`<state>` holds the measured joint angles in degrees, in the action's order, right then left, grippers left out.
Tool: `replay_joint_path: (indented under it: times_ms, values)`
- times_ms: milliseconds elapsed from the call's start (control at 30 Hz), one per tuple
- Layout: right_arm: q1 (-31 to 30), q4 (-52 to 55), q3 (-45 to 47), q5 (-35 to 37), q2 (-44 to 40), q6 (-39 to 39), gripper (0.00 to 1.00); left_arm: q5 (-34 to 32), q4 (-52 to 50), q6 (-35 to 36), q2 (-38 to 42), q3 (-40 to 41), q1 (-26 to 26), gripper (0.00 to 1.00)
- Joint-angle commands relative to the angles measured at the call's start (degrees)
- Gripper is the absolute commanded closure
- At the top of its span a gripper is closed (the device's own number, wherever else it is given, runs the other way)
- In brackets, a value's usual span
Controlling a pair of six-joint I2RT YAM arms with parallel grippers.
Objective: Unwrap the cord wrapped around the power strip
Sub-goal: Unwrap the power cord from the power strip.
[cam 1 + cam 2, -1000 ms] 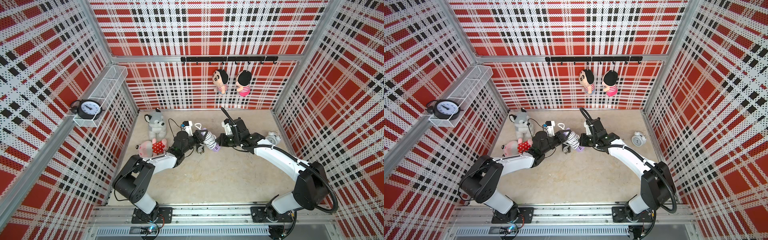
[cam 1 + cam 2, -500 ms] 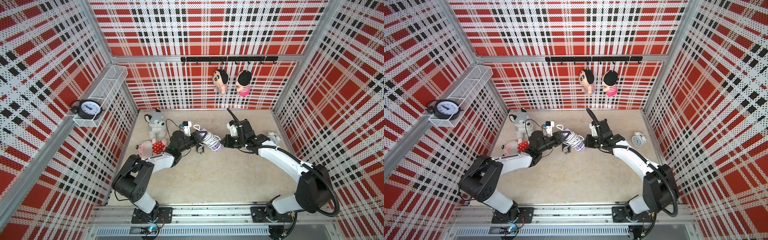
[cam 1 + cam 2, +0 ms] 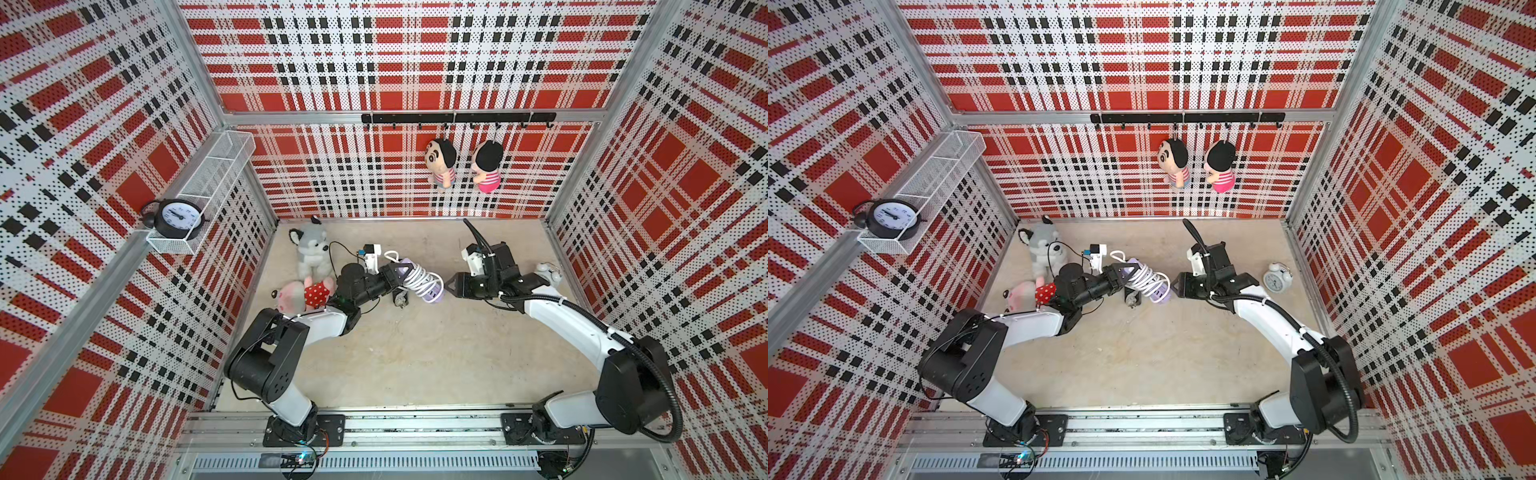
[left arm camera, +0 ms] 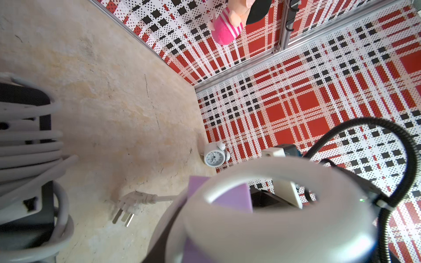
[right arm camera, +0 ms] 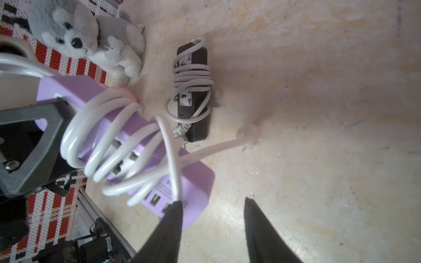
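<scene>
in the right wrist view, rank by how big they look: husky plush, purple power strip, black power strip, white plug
1. purple power strip, though nearness to the camera inflates it
2. husky plush, partly cut off at the edge
3. black power strip
4. white plug

- Tabletop [image 3: 415, 353]: beige, mottled, stone-like surface.
- Husky plush [image 3: 309, 249]: near the back-left corner.
- Pink plush [image 3: 299, 293]: just in front of the husky.
- White alarm clock [image 3: 1278, 277]: by the right wall.
- Black power strip [image 5: 193, 91]: lying flat, cord-wrapped.
- White plug [image 4: 131, 202]: hanging on its cord.
</scene>
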<state>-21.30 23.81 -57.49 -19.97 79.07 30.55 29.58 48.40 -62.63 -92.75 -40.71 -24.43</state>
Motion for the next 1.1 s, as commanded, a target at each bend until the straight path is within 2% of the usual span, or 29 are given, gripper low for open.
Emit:
replay_joint_path:
  times_ms: [0, 100, 267, 333, 400, 533, 633, 733, 1067]
  values:
    - [3.55, -1.62, 3.27, -0.98, -3.88, -1.77, 0.49, 2.78, 5.51, -0.68, 0.68, -4.06, 1.52, 1.00]
    - [3.64, -6.31, 6.42, -2.62, -4.17, -4.76, 0.52, 6.40, 4.03, -0.17, 0.01, -6.53, 2.01, 1.00]
    - [3.66, -16.84, 12.50, -7.08, -4.66, -9.87, 0.68, 11.00, 1.76, 0.49, -0.37, -9.72, 2.58, 1.00]
    - [3.66, -21.48, 14.57, -8.29, -4.55, -11.08, 0.68, 12.34, 1.06, 0.56, -0.19, -10.50, 2.61, 1.00]
    - [3.68, -25.55, 16.31, -8.64, -3.54, -11.04, 0.64, 13.19, -0.42, 1.04, 0.15, -11.32, 2.64, 1.00]
    - [3.66, -36.71, 20.35, -9.30, -0.76, -8.86, 0.44, 14.05, -3.22, 1.89, 1.32, -12.70, 2.61, 1.00]
    - [3.61, -44.23, 22.42, -9.52, 0.84, -6.72, 0.38, 14.58, -4.48, 2.31, 2.01, -13.03, 2.45, 1.00]
    - [3.62, -49.57, 23.14, -9.98, 2.53, -5.64, 0.38, 14.85, -5.73, 3.04, 2.31, -13.20, 2.20, 1.00]
    - [2.38, -51.23, 19.63, -12.32, 7.44, -7.40, 0.46, 16.19, -5.90, 3.93, 1.69, -13.72, 0.67, 1.00]
